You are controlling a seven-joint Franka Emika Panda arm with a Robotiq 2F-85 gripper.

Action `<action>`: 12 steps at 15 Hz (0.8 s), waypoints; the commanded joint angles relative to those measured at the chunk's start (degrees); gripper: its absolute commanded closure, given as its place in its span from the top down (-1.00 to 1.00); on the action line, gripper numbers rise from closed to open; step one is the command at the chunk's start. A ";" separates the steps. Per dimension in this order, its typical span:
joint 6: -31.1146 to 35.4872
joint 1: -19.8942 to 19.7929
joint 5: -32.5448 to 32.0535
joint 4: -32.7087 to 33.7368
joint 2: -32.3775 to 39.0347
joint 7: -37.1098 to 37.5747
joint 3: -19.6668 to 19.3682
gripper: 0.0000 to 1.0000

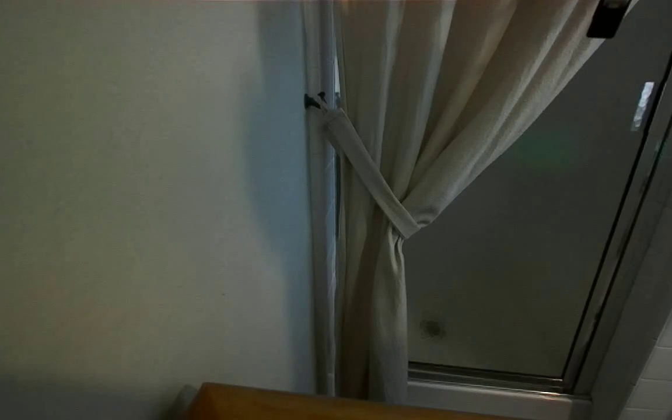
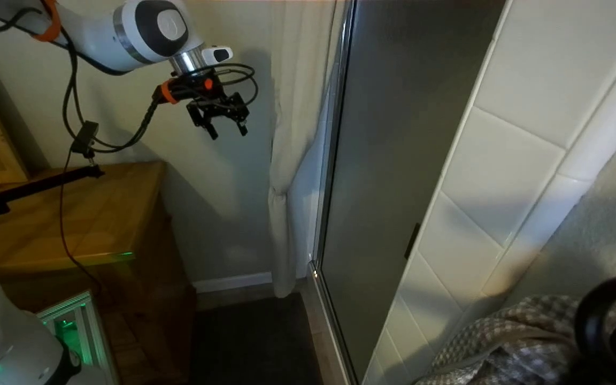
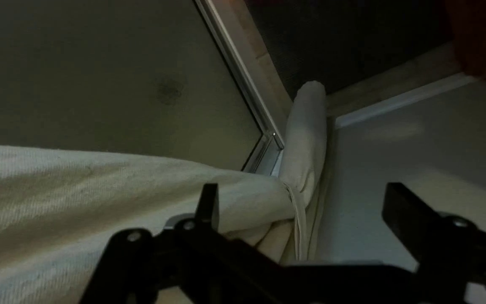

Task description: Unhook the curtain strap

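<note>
The cream curtain strap (image 1: 368,172) runs diagonally around the gathered curtain (image 1: 464,76) in an exterior view. Its upper end is at a small dark hook (image 1: 311,101) by the wall. In the wrist view the strap (image 3: 301,223) wraps the bunched curtain (image 3: 99,190); its end and the hook are hidden there behind the gripper body. My gripper (image 2: 228,132) is open and empty, pointing down, to the left of the curtain (image 2: 297,80) in an exterior view. In the wrist view its fingers (image 3: 301,200) are wide apart, with the strap visible beyond and between them, not touched.
A framed shower door (image 2: 393,117) stands beside the curtain, then a white tiled wall (image 2: 506,176). A wooden cabinet (image 2: 115,198) with a black bracket (image 2: 46,184) stands below the arm. A wooden edge (image 1: 312,405) and a plain wall (image 1: 137,175) also show.
</note>
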 commanded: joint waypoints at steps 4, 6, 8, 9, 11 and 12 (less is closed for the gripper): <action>-0.27 1.49 -0.30 0.60 0.46 -0.07 -1.44 1.00; -0.27 1.51 -0.30 0.65 0.46 -0.10 -1.44 1.00; -0.27 1.51 -0.30 0.65 0.47 -0.11 -1.45 1.00; -1.08 1.71 0.75 1.88 1.44 -0.19 -1.47 1.00; -3.38 2.23 1.13 4.75 3.83 0.84 -0.94 1.00; -4.29 2.85 2.64 6.85 5.75 0.87 -0.76 1.00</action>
